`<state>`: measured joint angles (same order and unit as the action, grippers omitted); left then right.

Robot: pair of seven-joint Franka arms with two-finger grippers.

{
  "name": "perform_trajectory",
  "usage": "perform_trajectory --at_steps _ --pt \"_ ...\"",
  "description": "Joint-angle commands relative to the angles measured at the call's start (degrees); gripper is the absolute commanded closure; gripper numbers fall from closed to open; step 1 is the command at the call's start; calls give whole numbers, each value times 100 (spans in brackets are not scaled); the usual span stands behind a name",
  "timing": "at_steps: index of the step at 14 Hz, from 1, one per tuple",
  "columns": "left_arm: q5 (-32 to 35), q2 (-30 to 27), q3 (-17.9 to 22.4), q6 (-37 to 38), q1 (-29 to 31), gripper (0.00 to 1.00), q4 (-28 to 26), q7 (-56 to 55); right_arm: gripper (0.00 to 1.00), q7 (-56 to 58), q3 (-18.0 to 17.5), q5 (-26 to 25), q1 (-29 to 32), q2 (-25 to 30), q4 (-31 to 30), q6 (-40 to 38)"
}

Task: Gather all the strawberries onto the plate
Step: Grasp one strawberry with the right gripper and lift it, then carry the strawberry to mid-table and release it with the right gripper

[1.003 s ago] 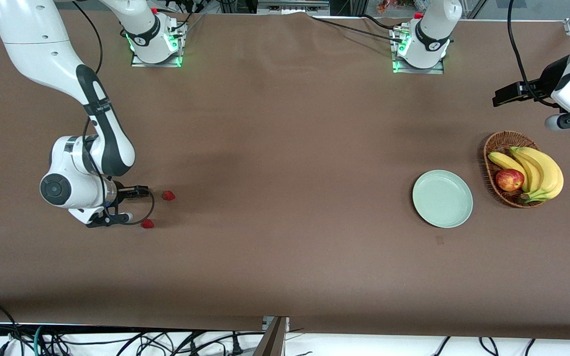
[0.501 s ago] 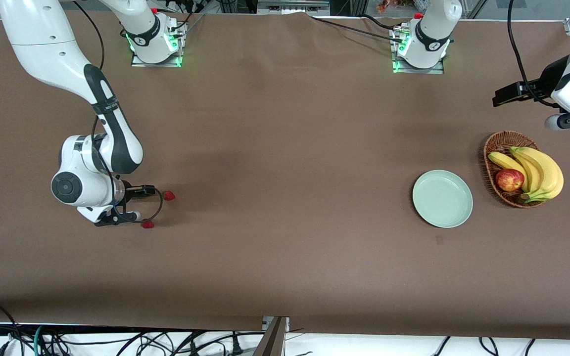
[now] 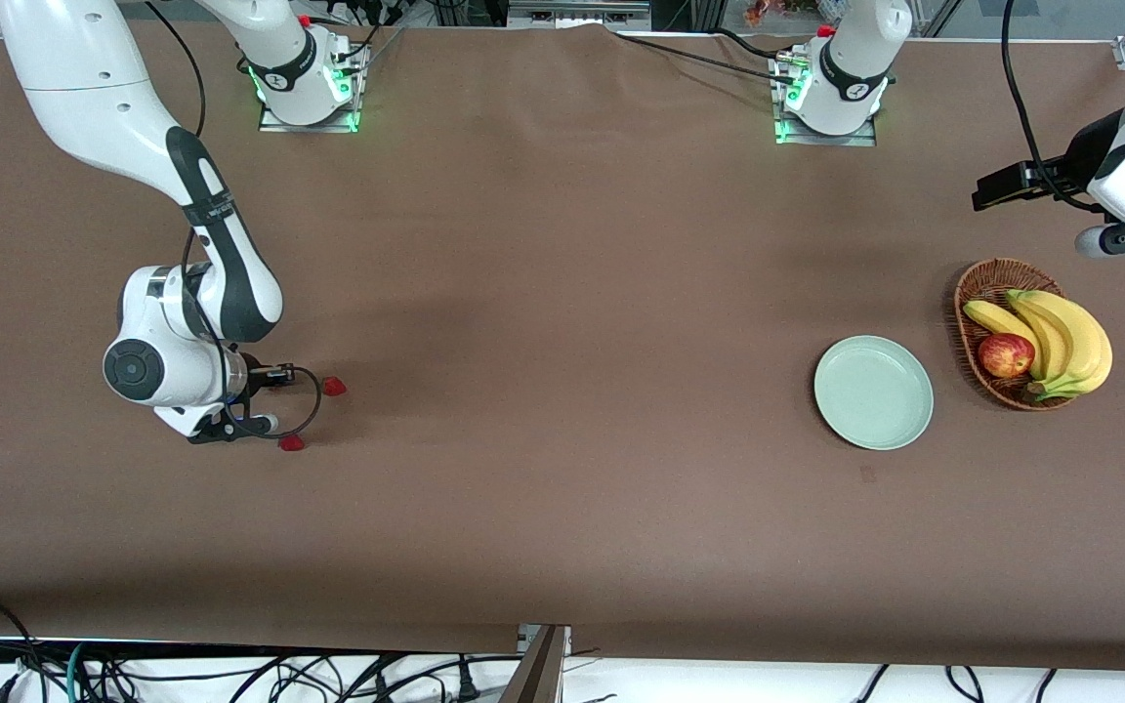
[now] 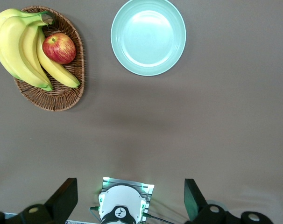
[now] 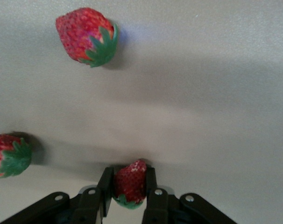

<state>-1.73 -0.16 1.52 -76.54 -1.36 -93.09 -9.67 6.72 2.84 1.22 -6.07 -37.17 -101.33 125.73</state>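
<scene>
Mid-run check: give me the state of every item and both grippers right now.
right gripper: shut on one strawberry, low at the table
other two strawberries: loose on the table
plate: holds nothing
basket: holds bananas and apple
left gripper: open, waiting high over its end of the table

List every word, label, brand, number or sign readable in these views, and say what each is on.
None can be read.
Round white logo marks on the dark collars of the right arm's base and the left arm's base: too small to read.
Pale mint-green round plate, brown woven wicker basket, small red strawberries: no text.
</scene>
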Motion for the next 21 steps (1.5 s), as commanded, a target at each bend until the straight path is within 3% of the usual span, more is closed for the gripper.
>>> perform_trajectory --at_steps 1,4,10,13,17,21 --pt "164 78 -37 60 4 0 169 -44 92 -21 -29 54 -34 157 173 -100" --pt "164 78 -37 60 4 0 169 -44 92 -755 -55 54 -455 105 832 -557" --pt "156 78 -29 60 13 0 177 -44 91 -4014 -64 255 -1913 -396 1703 -461" --pt "164 78 -29 60 13 0 177 -44 91 -5238 -55 590 -2616 -651 1941 81" --pt "156 78 -29 60 13 0 177 -44 91 -6207 -55 599 -3514 -1186 2204 1566" --pt "164 78 -29 60 4 0 169 -44 91 -6436 -55 599 -4006 -1810 3021 1683"
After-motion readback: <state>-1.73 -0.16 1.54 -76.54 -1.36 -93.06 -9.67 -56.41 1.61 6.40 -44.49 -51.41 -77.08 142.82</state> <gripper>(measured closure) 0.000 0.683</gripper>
